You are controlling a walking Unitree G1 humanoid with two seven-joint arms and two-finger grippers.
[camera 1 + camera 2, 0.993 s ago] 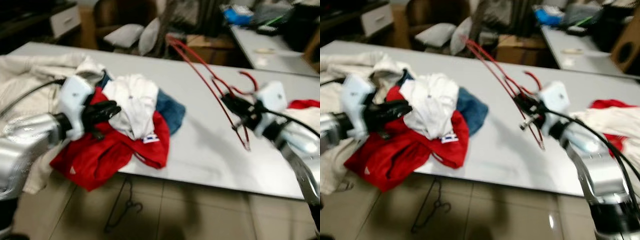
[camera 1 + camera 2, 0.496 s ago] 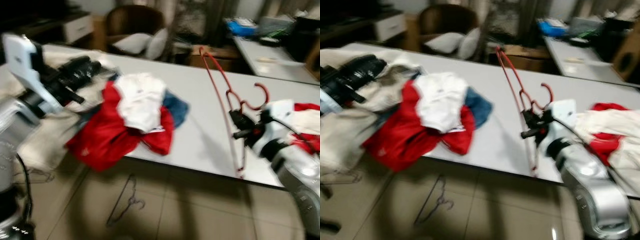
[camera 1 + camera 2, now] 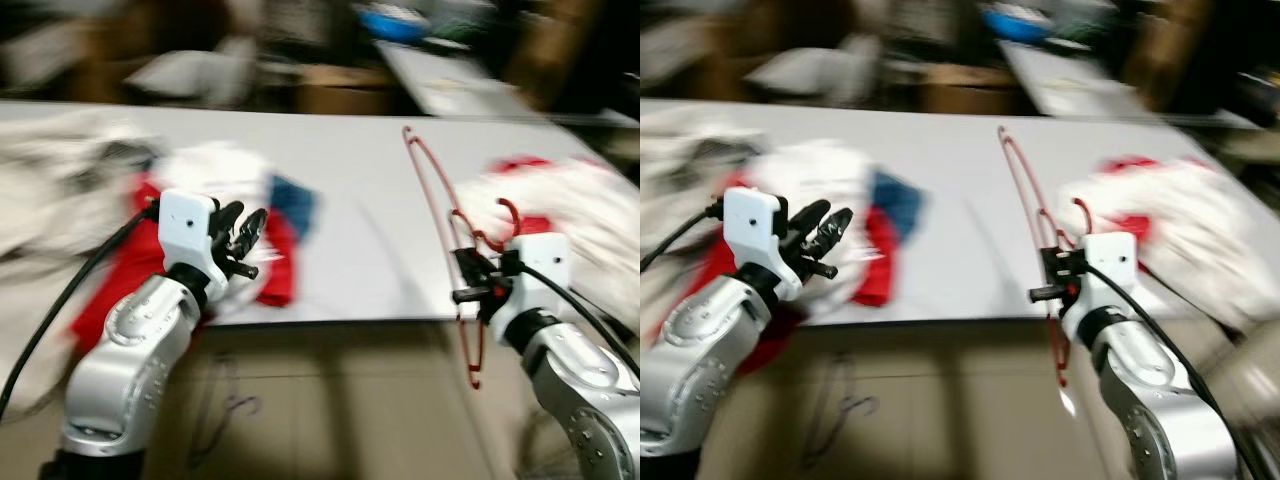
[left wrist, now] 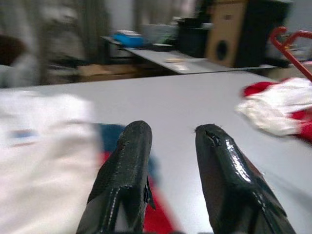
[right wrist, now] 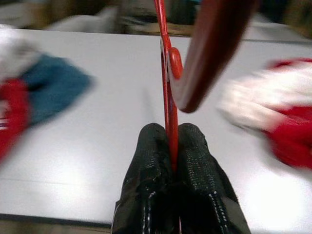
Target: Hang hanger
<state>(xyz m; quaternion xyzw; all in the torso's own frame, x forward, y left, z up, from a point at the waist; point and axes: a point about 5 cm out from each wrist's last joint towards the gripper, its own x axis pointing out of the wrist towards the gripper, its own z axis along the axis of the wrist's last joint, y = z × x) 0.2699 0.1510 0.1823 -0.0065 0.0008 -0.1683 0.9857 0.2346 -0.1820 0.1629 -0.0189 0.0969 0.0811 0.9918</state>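
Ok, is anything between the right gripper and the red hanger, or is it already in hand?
Nothing is in between. The right gripper has its fingers shut on the red hanger, holding it above the front edge of the white table. No rail or hook to hang it on shows, so that path cannot be judged.

Red hanger [image 3: 437, 205] is being pinched between black fingers of right gripper [image 5: 170, 146]. Red, white, blue clothes [image 3: 250, 190] are being seen beyond black-fingered left gripper [image 4: 170, 161]; grey-white table [image 3: 360, 180].

left hand [image 4: 168, 146] fingers apart, empty | over grey table [image 4: 195, 97] | white-red clothes [image 4: 280, 109] beyond
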